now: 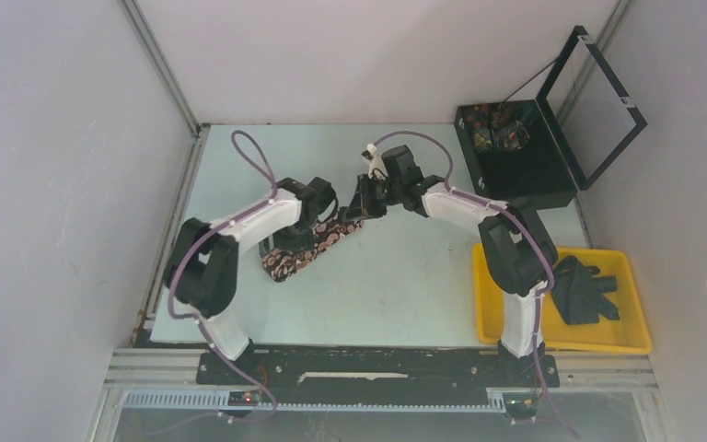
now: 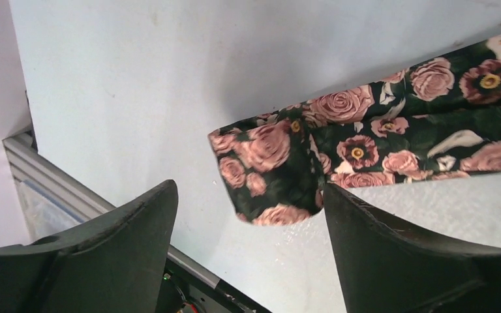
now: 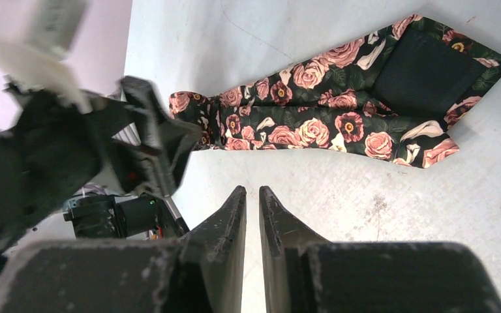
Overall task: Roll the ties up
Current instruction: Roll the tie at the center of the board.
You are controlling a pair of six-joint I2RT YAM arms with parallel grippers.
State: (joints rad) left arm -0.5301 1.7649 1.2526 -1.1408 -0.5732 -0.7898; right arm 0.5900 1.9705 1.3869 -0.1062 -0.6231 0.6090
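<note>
A black tie with pink roses (image 1: 287,262) lies flat on the pale table, folded over on itself. In the left wrist view its folded end (image 2: 267,169) lies just beyond my left gripper (image 2: 249,190), which is open and empty, its right fingertip at the tie's edge. In the top view the left gripper (image 1: 324,210) hangs over the tie's left part. My right gripper (image 3: 252,190) is shut with only a thin gap and holds nothing. It hovers over bare table beside the tie (image 3: 339,114), whose wide pointed end shows its black lining. It faces the left gripper (image 3: 153,140) in the top view (image 1: 361,207).
A black box (image 1: 515,157) with its lid open stands at the back right and holds rolled patterned ties (image 1: 492,127). A yellow tray (image 1: 631,343) at the front right holds dark gloves (image 1: 587,290). White walls enclose the table.
</note>
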